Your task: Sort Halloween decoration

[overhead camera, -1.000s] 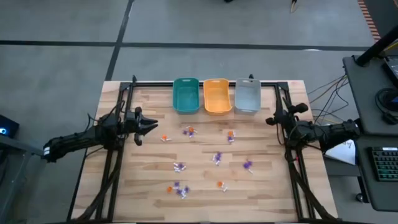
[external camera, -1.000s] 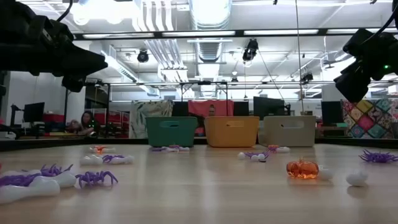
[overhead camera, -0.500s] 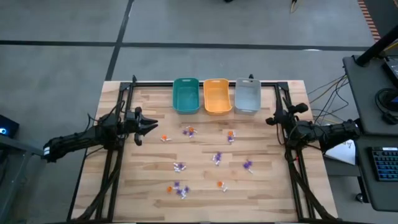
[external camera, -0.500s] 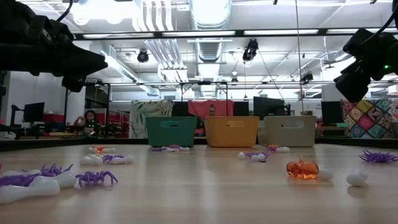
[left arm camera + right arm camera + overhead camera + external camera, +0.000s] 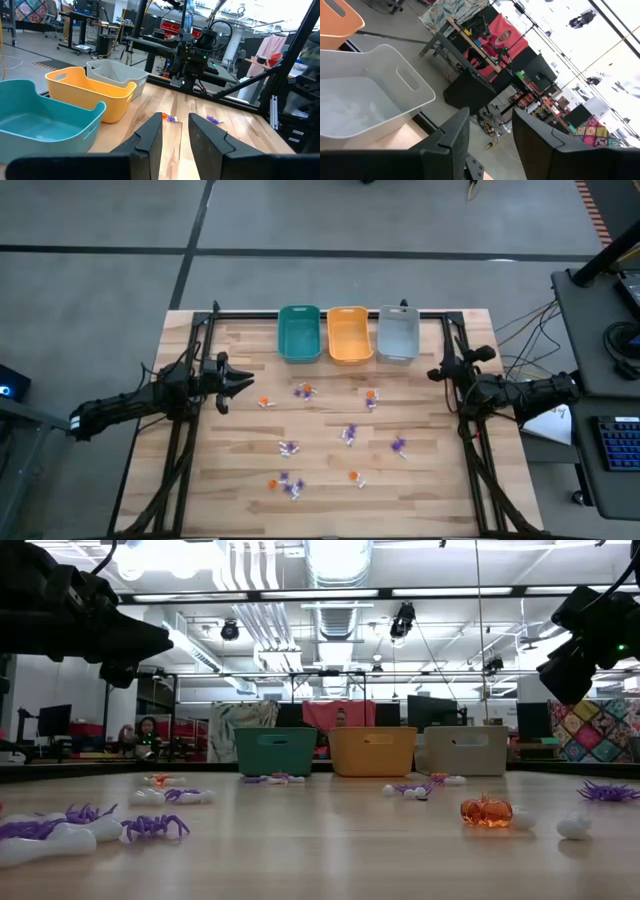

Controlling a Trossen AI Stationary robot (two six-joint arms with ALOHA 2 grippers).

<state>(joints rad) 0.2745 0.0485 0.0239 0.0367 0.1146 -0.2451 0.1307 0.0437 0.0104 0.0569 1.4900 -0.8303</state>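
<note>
The Halloween decoration lies scattered over the middle of the wooden table: purple spiders (image 5: pixel 350 433) (image 5: pixel 155 827), orange pumpkins (image 5: pixel 486 811) and white pieces (image 5: pixel 573 827), each resting flat on the boards. My left gripper (image 5: pixel 240 382) (image 5: pixel 175 135) hovers level over the table's left side, open, with nothing between its fingers. My right gripper (image 5: pixel 437 372) (image 5: pixel 490 142) hovers level over the right side, open as well, with nothing in it. Both stand well above the trinkets and apart from them.
Three bins stand in a row at the far edge: teal (image 5: pixel 299 333), orange (image 5: pixel 347 333) and grey (image 5: pixel 397 333). Black frame rails (image 5: pixel 180 440) (image 5: pixel 478 460) run along the table's left and right sides. A desk with a keyboard (image 5: pixel 622 442) stands to the right.
</note>
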